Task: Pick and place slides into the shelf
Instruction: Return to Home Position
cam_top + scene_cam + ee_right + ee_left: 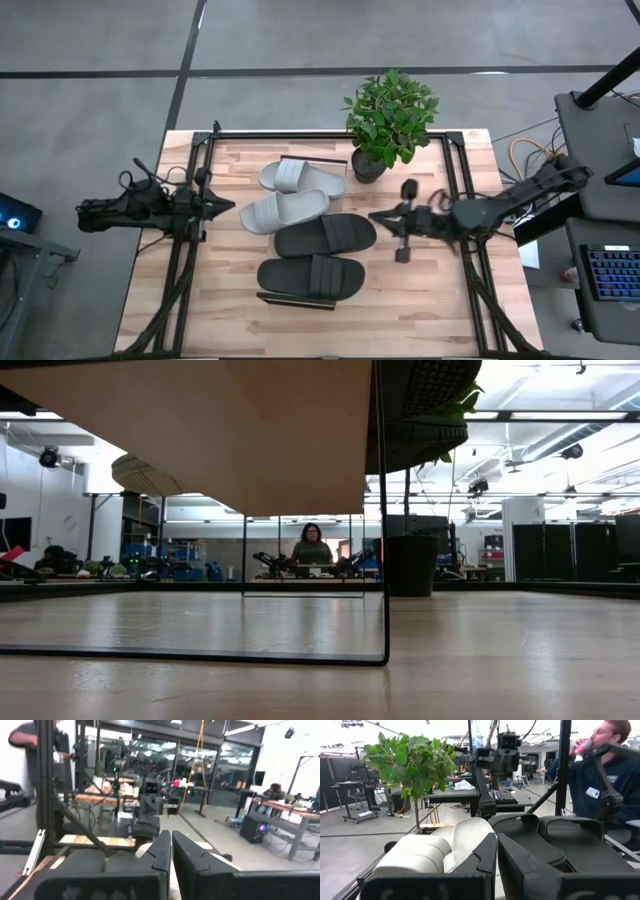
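Four slides lie side by side along the shelf (200, 430) at mid-table: the pale grey slides (285, 211) nearer the potted plant (390, 120), the black slides (325, 235) next to them. The left gripper (226, 207) and right gripper (374, 217) flank the row, fingers together, holding nothing. The butcher-block table (420, 310) stands on a grey floor. A person (312, 546) is visible in the room beyond.

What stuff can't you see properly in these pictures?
1. High view: the slides cover most of the shelf, hiding its top.
2. Low view: the shelf's plank hides the slides from below; only a dark sole and a pale sole show.
3. Right wrist view: the right tool blocks most of the slides.
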Controlling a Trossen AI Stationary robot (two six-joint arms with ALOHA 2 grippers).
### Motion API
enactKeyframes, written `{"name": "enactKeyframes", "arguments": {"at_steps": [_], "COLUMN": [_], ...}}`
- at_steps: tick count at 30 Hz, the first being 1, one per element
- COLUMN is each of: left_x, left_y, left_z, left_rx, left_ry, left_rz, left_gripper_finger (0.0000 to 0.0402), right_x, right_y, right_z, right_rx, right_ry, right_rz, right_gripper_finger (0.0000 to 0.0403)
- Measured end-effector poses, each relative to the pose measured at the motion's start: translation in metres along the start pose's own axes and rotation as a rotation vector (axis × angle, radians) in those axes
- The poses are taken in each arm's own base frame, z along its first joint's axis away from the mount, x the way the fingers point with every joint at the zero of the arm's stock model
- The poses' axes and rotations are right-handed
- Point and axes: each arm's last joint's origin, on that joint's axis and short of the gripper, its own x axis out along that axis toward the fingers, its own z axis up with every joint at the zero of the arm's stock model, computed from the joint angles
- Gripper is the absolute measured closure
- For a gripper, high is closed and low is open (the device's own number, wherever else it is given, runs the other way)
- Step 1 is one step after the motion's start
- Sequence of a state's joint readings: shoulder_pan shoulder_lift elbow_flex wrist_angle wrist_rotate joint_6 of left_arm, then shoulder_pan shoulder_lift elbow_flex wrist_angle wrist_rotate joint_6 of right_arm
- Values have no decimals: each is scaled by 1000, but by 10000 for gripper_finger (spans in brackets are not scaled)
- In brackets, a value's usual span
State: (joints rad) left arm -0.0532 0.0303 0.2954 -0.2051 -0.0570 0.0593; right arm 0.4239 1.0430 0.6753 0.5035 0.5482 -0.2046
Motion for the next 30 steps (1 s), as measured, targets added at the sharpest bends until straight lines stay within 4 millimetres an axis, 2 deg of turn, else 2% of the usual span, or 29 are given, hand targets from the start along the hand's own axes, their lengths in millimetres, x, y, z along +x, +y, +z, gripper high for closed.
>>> {"name": "enactKeyframes", "arguments": {"at_steps": [3, 6, 11, 16, 21, 27, 30], "left_x": [0, 0, 0, -1, 0, 1, 1], "left_y": [0, 0, 1, 1, 1, 1, 1], "left_z": [3, 7, 10, 12, 12, 10, 10], "left_rx": [-1, -2, 5, 26, 28, 28, 29], "left_ry": [-36, -75, -110, -131, -132, -122, -121], "left_rz": [2, 5, 8, 12, 12, 12, 14], "left_gripper_finger": [402, 401, 402, 402, 402, 402, 402], "right_x": [-19, -29, -35, -43, -57, -75, -79], "right_y": [-11, -20, -41, -63, -68, -70, -72], "right_z": [-9, -24, -36, -49, -67, -88, -98], "right_rx": [37, 57, 73, 83, 81, 108, 137], "right_ry": [-15, -5, -66, -73, -82, -211, -204], "right_rz": [-12, 10, 67, 20, 40, -24, -57], "right_gripper_finger": [394, 394, 394, 394, 394, 394, 394]}}
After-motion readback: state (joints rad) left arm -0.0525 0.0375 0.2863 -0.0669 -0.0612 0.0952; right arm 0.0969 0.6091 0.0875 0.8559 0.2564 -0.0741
